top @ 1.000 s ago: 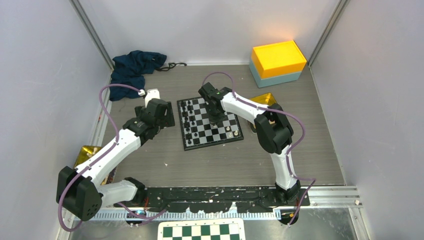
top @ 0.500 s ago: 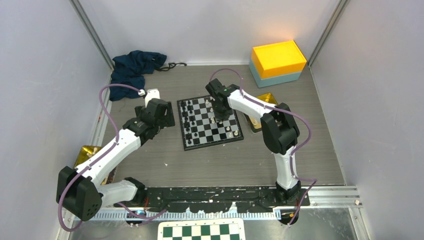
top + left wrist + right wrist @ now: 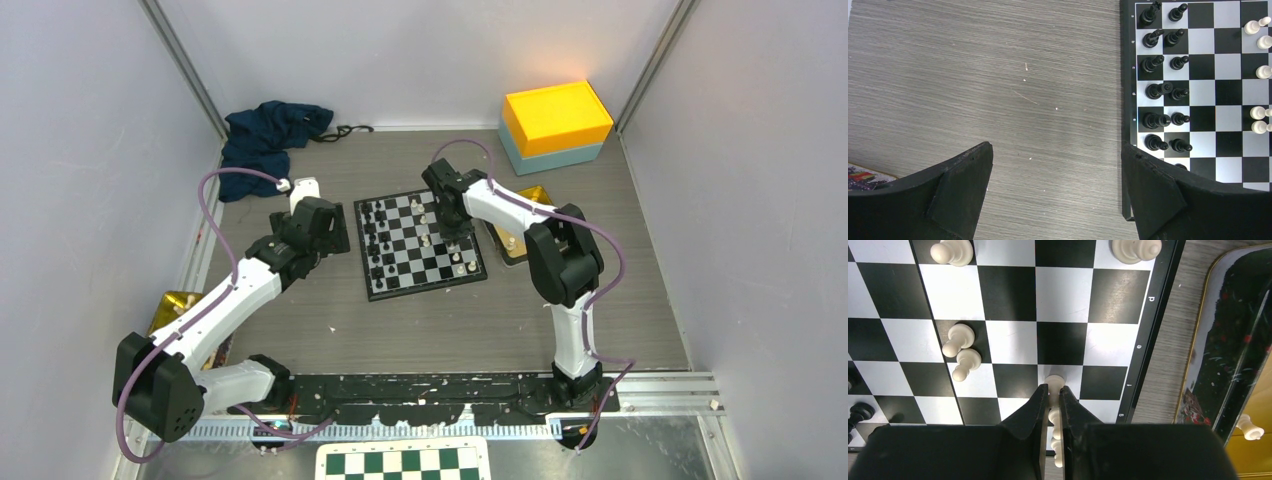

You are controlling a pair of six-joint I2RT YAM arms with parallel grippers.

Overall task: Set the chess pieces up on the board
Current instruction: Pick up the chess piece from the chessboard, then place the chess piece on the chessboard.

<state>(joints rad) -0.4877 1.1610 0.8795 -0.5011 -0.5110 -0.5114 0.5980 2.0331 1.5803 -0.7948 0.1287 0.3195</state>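
Observation:
The board (image 3: 420,245) lies in the middle of the table. Black chess pieces (image 3: 1163,90) stand in two columns along its left side. A few white pieces (image 3: 959,340) stand toward its right side. My right gripper (image 3: 1053,388) is shut on a white piece (image 3: 1054,381). It holds the piece upright over a white square by the board's right border, and I cannot tell whether the piece touches the square. In the top view the right gripper (image 3: 452,228) is over the board's right part. My left gripper (image 3: 1055,155) is open and empty over bare table just left of the board (image 3: 1198,100).
A gold-rimmed dark tray (image 3: 1228,340) lies right of the board, with a white piece (image 3: 1249,426) inside it. A yellow box on a teal box (image 3: 556,122) stands back right. A dark blue cloth (image 3: 270,135) lies back left. A green-and-white checkered panel (image 3: 405,462) lies at the near edge.
My right gripper has moved to the right across the board toward its right border, still shut on the white piece. The left arm has not moved.

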